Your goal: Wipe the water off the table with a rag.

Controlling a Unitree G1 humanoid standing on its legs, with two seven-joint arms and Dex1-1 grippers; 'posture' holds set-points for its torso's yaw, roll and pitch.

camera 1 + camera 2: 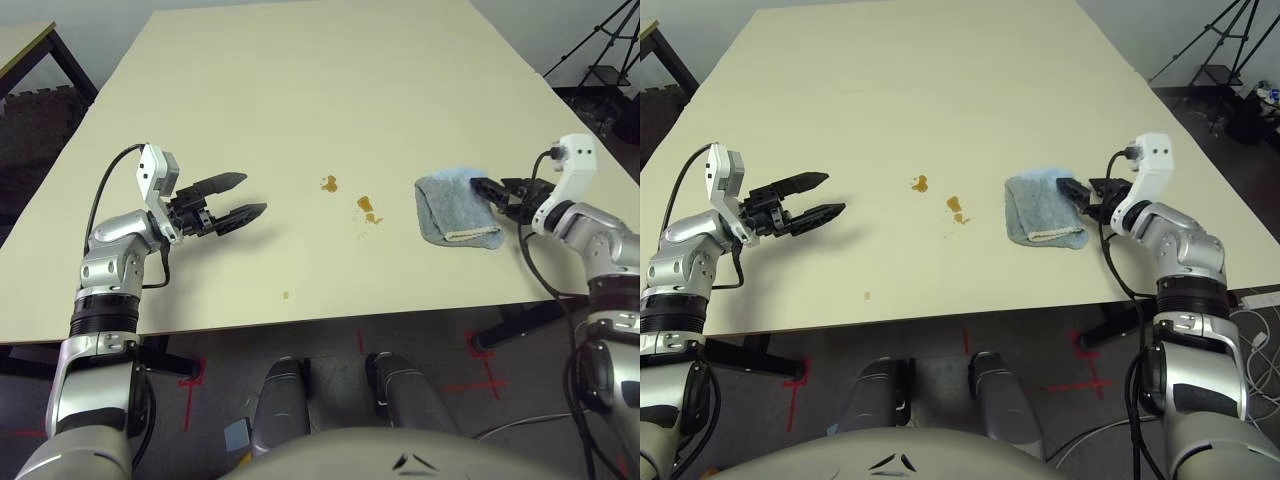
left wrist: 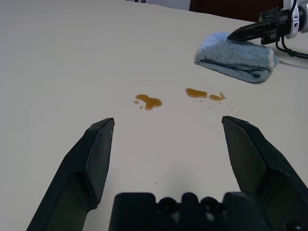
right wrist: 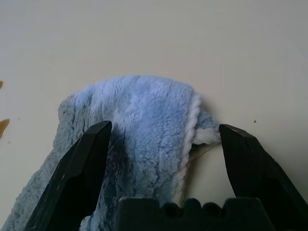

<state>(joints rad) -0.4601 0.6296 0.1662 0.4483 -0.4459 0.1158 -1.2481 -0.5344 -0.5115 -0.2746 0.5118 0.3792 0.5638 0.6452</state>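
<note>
Water (image 1: 366, 207) is sitting as two small amber splotches on the pale surface (image 1: 300, 90), side by side near the middle, between my two arms. One rag (image 1: 455, 209), blue-grey and folded with a whitish hem, is lying just to the right of the splotches, apart from them. My right end effector (image 1: 488, 191) is reaching over the rag's right edge with its two black fingers spread wide; in the right wrist view the left finger is over the cloth and the right one just past its right edge, and I cannot tell whether they are touching it. They are not closing on anything. My left end effector (image 1: 232, 197) is hovering well to the left of the splotches, pointing toward them, fingers apart and holding nothing. A tiny tan speck (image 1: 286, 295) is lying nearer the front edge.
</note>
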